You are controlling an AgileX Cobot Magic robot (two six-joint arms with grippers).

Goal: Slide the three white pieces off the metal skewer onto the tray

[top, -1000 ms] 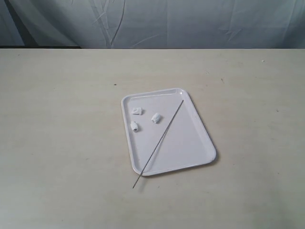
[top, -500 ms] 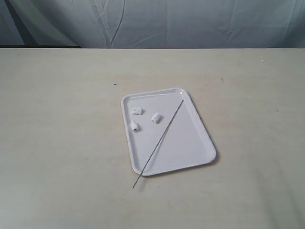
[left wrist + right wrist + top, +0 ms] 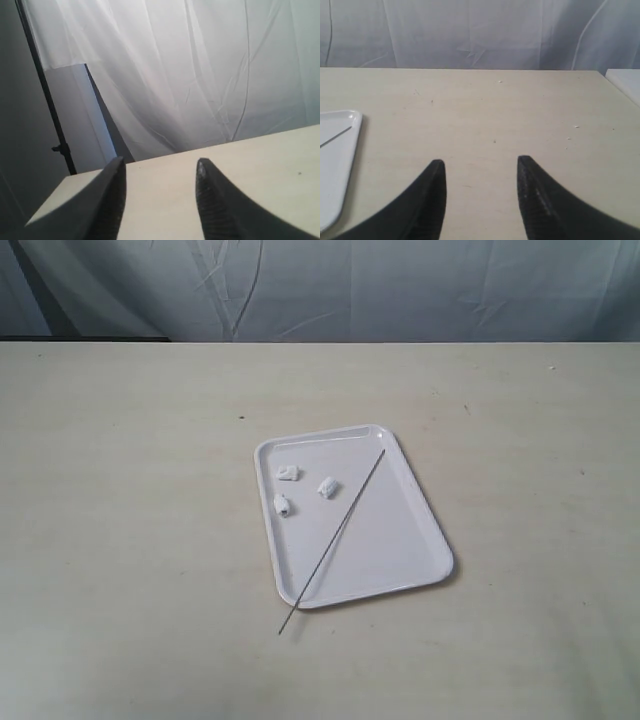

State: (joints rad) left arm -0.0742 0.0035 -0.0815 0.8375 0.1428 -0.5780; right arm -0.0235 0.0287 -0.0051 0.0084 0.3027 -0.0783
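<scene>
There is one tray (image 3: 405, 540), one metal skewer (image 3: 333, 538) and three white pieces (image 3: 327, 486), all off the skewer. Two tools are in sight, each only in its own wrist view; neither appears in the exterior view.

The tray lies flat near the middle of the pale worktop (image 3: 120, 500), turned slightly askew. The skewer lies slantwise across it, one end near the tray's far right corner. The other end passes over the near rim by the near left corner and pokes out above the worktop. The three pieces lie loose on the tray floor in its far left part, all on the left of the skewer and clear of it. One (image 3: 289, 473) lies closest to the far rim, one (image 3: 283, 505) nearer the left rim, and the first named lies closest to the skewer. They are near one another but not touching.

The left tool (image 3: 160, 162) has its two dark fingers spread wide, with nothing between them. It touches nothing, facing a worktop corner and the white curtain (image 3: 200, 75). The right tool (image 3: 480, 161) is spread just as wide and is equally empty. It is above bare worktop, with a corner of the tray (image 3: 350, 145) and a stretch of the skewer (image 3: 335, 136) off to one side.
</scene>
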